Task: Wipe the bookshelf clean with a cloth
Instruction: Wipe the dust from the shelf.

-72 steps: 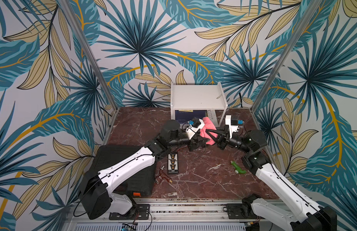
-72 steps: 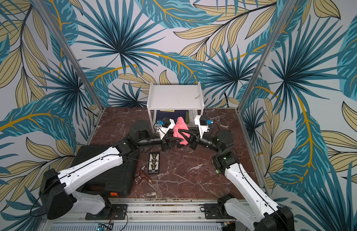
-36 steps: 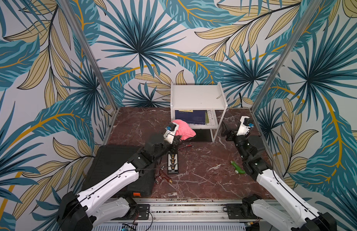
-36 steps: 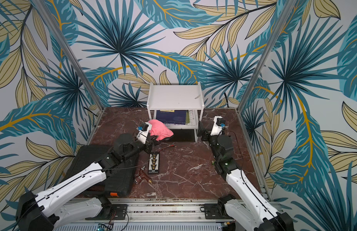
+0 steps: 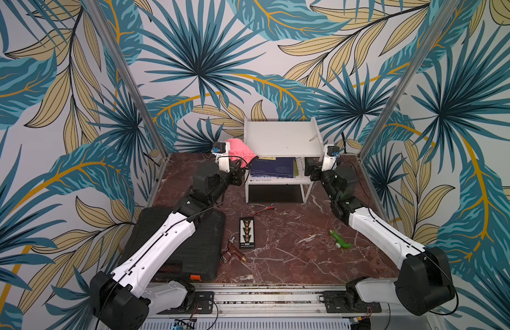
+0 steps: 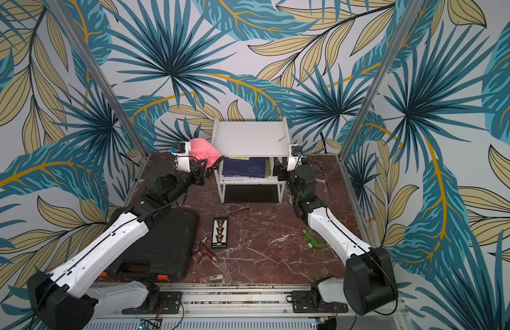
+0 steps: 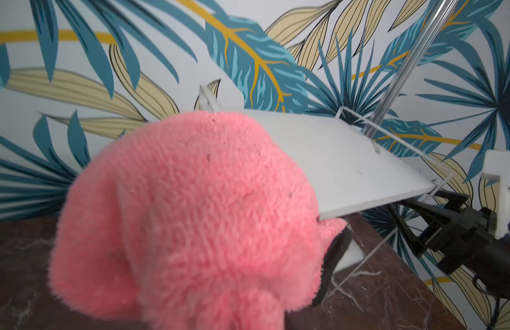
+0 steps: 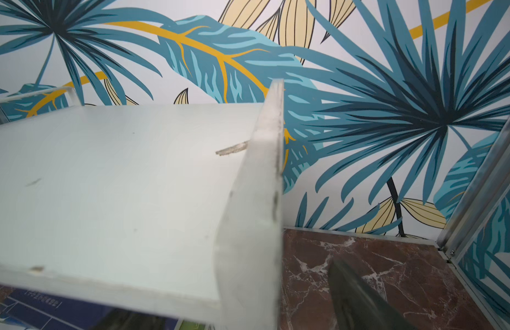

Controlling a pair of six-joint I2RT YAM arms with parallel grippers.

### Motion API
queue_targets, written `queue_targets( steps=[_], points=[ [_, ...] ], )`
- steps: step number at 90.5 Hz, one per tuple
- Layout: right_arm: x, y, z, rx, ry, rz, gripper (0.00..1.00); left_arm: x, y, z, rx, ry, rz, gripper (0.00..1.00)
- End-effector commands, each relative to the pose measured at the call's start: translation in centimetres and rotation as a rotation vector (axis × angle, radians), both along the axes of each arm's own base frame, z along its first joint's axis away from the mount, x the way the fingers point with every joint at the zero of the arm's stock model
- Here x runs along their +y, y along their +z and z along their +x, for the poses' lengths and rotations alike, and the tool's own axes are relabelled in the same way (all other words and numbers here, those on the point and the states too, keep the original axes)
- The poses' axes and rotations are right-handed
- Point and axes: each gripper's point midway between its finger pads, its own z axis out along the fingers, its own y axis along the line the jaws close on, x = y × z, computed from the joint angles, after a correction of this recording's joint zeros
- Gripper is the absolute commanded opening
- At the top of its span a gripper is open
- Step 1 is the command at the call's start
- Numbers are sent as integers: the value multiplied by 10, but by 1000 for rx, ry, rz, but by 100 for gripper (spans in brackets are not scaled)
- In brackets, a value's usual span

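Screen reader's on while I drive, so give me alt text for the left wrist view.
A fuzzy pink cloth fills the foreground, hiding one corner of the white top board of the bookshelf. Marble table below, leaf wallpaper behind.

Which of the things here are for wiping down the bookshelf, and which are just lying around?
For the job: bookshelf, cloth.
Lying about: black case, green toy, connector strip, books on the lower shelf.
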Motion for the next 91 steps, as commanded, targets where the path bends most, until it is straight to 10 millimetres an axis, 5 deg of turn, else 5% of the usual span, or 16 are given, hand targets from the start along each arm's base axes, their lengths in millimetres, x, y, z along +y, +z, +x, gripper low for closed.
queue_targets(
  steps=[1, 15, 20, 24, 36, 43, 68, 91],
  points=[
    [-1, -21, 0, 42, -4, -30, 84, -1, -29, -8, 91, -17, -90, 0],
    [13, -12, 10, 68, 56, -47, 79, -13, 42, 0, -15, -87, -9, 0],
    [14, -5, 10, 54, 59, -35, 79, -18, 48, 1, -4, -108, -5, 0],
    [13, -2, 9, 45, 59, -25, 79, -20, 37, 1, 30, -117, -12, 0],
    [15, -10, 6, 59, 76, -26, 78, -13, -55, -6, 218, -64, -71, 0],
    [16, -15, 5, 79, 78, -33, 79, -3, -62, -13, 209, -37, -92, 0],
    [9, -5, 0, 46, 51, -22, 80, 38, 14, 14, 55, -156, -165, 0],
    [14, -10, 3, 75, 78, -38, 79, -1, 49, 29, 70, -503, -148, 0]
  ],
)
